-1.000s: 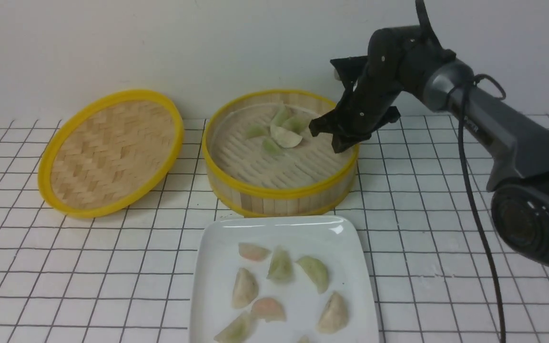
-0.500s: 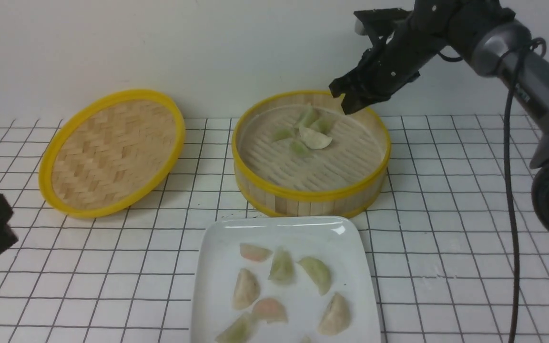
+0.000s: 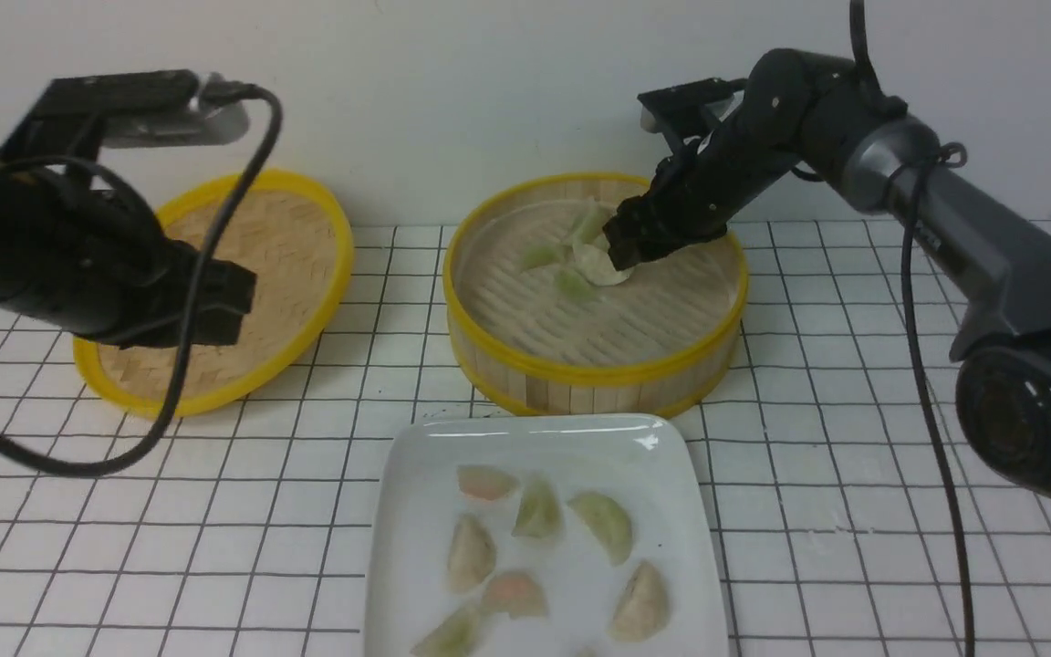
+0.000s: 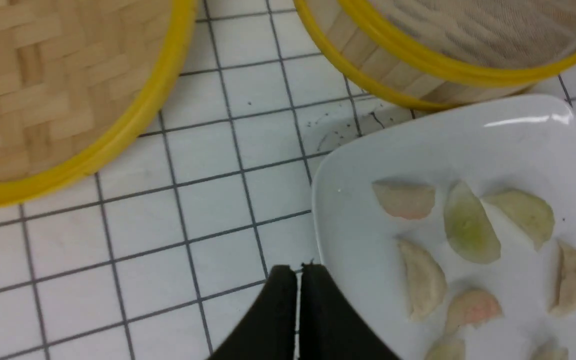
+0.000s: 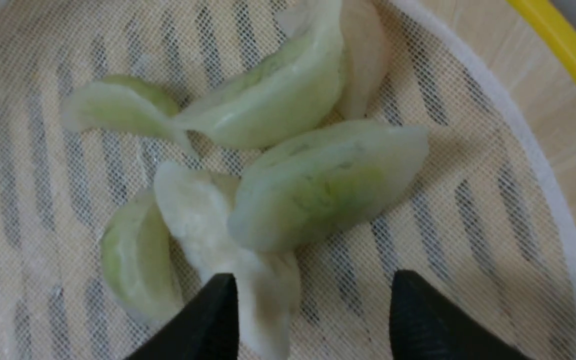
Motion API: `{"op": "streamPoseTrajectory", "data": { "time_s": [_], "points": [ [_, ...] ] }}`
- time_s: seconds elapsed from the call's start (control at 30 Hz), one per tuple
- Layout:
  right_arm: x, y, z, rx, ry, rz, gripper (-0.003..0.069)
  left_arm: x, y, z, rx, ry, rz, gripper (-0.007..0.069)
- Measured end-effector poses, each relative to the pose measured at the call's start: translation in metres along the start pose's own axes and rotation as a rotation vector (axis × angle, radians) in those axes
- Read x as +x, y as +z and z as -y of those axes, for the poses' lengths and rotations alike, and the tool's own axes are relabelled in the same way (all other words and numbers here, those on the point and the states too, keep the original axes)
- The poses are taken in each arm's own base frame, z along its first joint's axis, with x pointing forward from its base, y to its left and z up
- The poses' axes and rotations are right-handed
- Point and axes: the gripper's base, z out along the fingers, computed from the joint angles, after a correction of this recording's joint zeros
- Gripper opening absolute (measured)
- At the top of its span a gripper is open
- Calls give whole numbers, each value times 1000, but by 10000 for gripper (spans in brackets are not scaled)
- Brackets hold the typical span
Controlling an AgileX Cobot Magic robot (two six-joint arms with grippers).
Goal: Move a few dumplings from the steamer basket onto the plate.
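The steamer basket (image 3: 594, 376) stands behind the plate (image 3: 416, 461). Several pale green and off-white dumplings (image 3: 571, 265) lie bunched at the basket's far side. My right gripper (image 3: 624, 254) is low inside the basket, right at that bunch. It is open (image 5: 313, 300), and an off-white dumpling (image 5: 208, 220) reaches partly between its fingers. A green dumpling (image 5: 328, 185) lies just ahead of them. Several dumplings (image 3: 603, 525) lie on the plate (image 4: 348, 165). My left gripper (image 3: 229, 306) is shut and empty (image 4: 298, 272), above the table beside the plate's left edge.
The woven bamboo lid (image 3: 293, 233) lies tilted left of the basket, partly behind my left arm. A white mesh liner (image 5: 473, 200) covers the basket floor. A black cable (image 3: 927, 411) hangs from the right arm. A wall stands close behind.
The basket slid right. My right gripper lifted above the rim, then came back down to the dumplings and opened. My left arm came into view from the lower left.
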Motion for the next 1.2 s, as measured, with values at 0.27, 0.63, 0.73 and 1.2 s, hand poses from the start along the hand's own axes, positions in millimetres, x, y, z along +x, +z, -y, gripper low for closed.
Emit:
{"op": "streamPoseTrajectory", "data": {
  "time_s": [0.27, 0.63, 0.73, 1.2],
  "points": [
    [4, 16, -8, -25, -36, 9, 354, -6, 40, 21, 30, 92, -61, -6],
    [2, -14, -21, -66, -50, -105, 159, -58, 64, 21, 57, 120, -98, -6],
    [-9, -43, -25, -28, -26, -77, 159, -83, 81, 20, 80, 139, -135, -6],
    [49, -165, -64, -42, 71, -207, 159, -136, 180, 32, 139, 218, -158, 38]
  ]
}}
